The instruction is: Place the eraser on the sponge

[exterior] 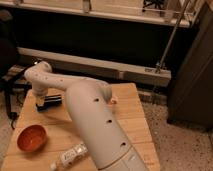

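My white arm reaches from the bottom of the camera view up to the table's far left. There the gripper (40, 103) points down, just above the wooden table (130, 120). The black eraser (51, 103) lies flat right beside the gripper on its right, touching it or nearly so. I cannot tell whether the gripper holds it. The sponge is hidden from view, possibly behind the gripper and eraser.
An orange bowl (32, 138) stands near the table's front left. A clear plastic bottle (70, 156) lies on its side at the front edge. A small orange item (114, 100) peeks out behind the arm. A dark chair (7, 60) stands left of the table, a metal pole (170, 40) behind.
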